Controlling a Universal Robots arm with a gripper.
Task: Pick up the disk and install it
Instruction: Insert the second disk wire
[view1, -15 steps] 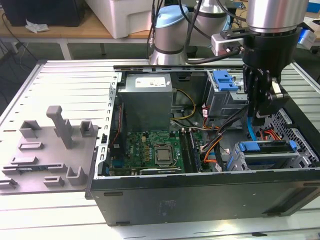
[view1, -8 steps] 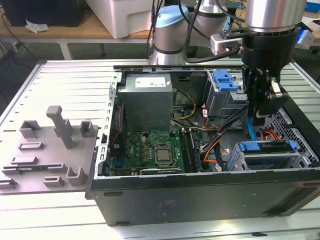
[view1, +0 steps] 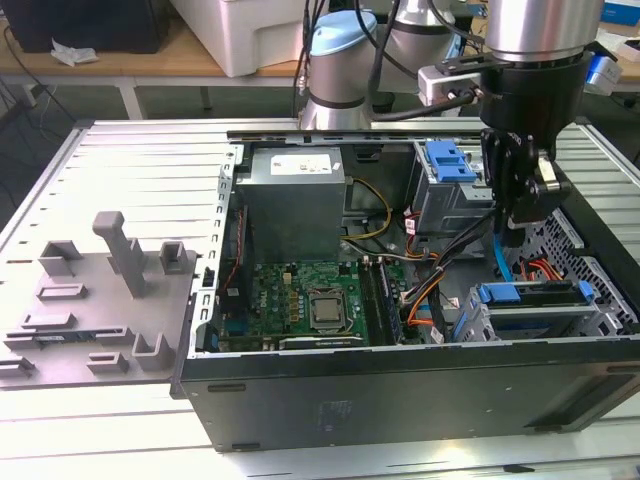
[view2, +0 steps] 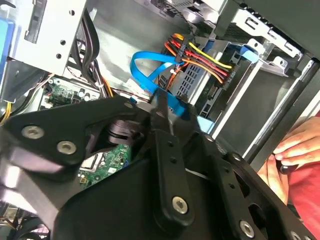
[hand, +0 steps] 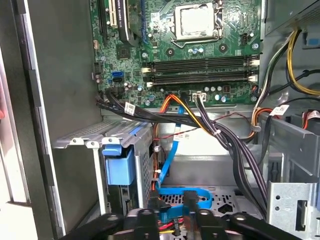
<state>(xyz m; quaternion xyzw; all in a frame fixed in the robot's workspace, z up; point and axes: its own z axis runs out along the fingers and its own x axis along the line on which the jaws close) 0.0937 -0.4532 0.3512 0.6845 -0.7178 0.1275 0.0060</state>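
Nearest in the exterior view, the disk (view1: 530, 293) sits in the drive cage (view1: 545, 318) at the case's front corner, its blue rail up, apparently already seated in its bay. Just above and behind it the pincer (view1: 512, 225) hangs nose-down inside the open computer case (view1: 400, 400); whether its fingers are parted I cannot tell. Beyond, the arm (view1: 530, 40) stands upright over the surface (view1: 120, 160).
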